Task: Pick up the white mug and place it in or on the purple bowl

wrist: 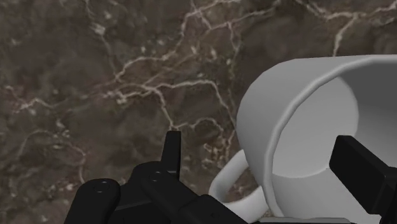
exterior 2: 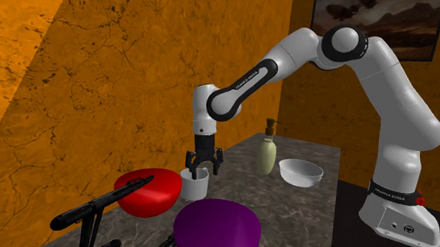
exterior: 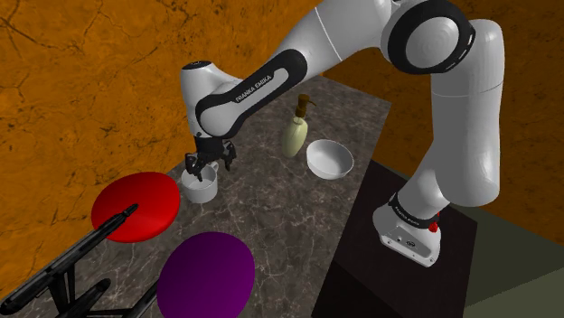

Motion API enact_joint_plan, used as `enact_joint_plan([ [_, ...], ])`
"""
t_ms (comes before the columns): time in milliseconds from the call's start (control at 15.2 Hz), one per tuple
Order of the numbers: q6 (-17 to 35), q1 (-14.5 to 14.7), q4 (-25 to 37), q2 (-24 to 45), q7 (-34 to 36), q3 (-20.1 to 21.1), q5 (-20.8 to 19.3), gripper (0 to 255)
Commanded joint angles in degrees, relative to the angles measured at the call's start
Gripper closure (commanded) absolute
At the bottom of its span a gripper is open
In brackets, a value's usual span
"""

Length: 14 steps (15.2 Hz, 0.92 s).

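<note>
The white mug point(exterior: 201, 187) point(exterior 2: 194, 186) stands upright on the dark marble counter point(exterior: 280, 217), between the red bowl and the soap bottle. My black gripper point(exterior: 210, 163) point(exterior 2: 204, 164) hangs right over its rim, pointing down. In the wrist view the gripper point(wrist: 261, 145) is open and straddles the wall of the mug point(wrist: 299, 127) beside the handle. One finger point(wrist: 172, 149) is outside and clear of the wall, the other point(wrist: 362, 172) is over the inside. The purple bowl point(exterior: 205, 274) point(exterior 2: 217, 230) sits on the counter nearer the shoulder view's bottom edge.
A red bowl point(exterior: 137, 206) point(exterior 2: 150, 191) lies close beside the mug. A white bowl point(exterior: 329, 159) point(exterior 2: 301, 172) and a pale soap bottle point(exterior: 296, 134) point(exterior 2: 266, 154) stand farther along the counter. A black rod-shaped frame point(exterior: 63, 262) point(exterior 2: 101, 206) juts near the red and purple bowls. Orange walls stand behind.
</note>
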Motion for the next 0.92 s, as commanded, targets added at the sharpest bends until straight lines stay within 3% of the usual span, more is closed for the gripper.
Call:
enact_joint_plan([
  [0, 0.0, 0.0, 0.0, 0.0, 0.0, 0.0, 0.0, 0],
  [66, 0.0, 0.0, 0.0, 0.0, 0.0, 0.0, 0.0, 0],
  [132, 0.0, 0.0, 0.0, 0.0, 0.0, 0.0, 0.0, 255],
  [858, -1.1, -0.1, 0.1, -1.0, 0.0, 0.1, 0.2, 255],
])
